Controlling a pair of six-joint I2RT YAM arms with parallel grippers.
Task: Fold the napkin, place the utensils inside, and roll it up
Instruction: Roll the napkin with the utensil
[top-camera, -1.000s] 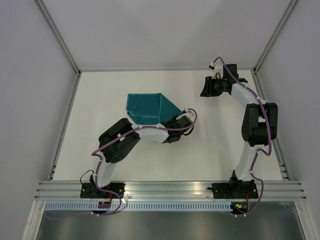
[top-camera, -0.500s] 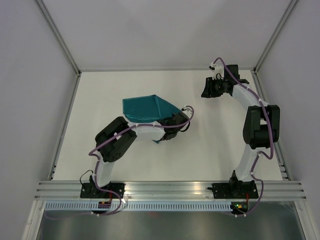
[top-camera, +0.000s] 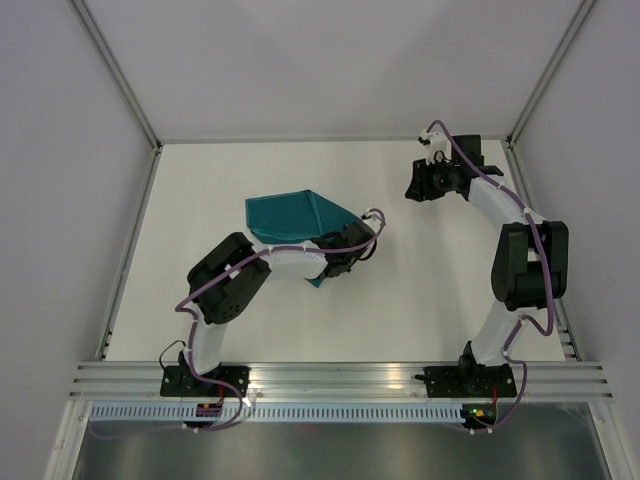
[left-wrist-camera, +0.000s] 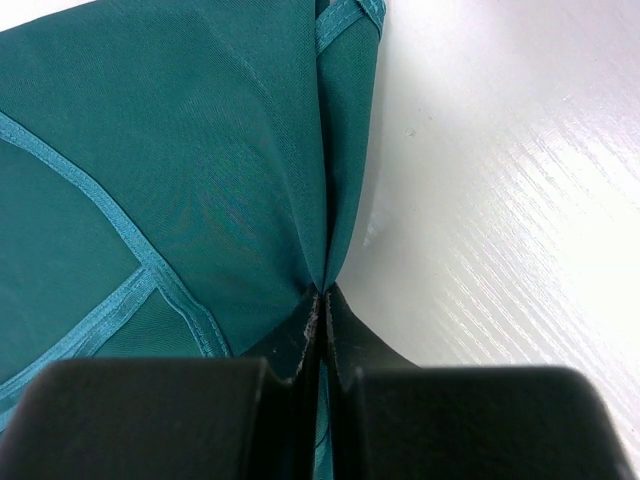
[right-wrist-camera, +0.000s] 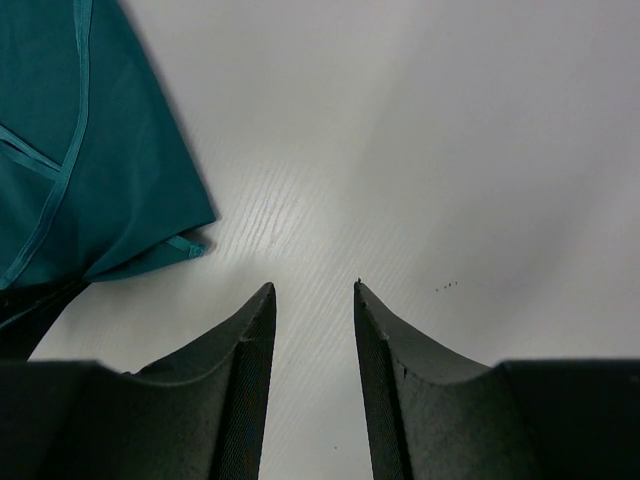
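The teal napkin lies partly folded left of the table's middle. Its near right edge is gathered into a raised pleat. My left gripper is shut on that pleat. In the left wrist view the cloth runs pinched between the closed fingertips of the left gripper. My right gripper hovers at the back right, apart from the napkin. In the right wrist view the right gripper is open with only bare table between its fingers, and a corner of the napkin shows at the left. The utensils are out of view.
The white table is bounded by grey walls and metal rails along its left and right sides. An aluminium rail with both arm bases runs along the near edge.
My left gripper has closed on the napkin's edge and drawn it slightly left, bunching the cloth. The right arm has shifted a little to the right.
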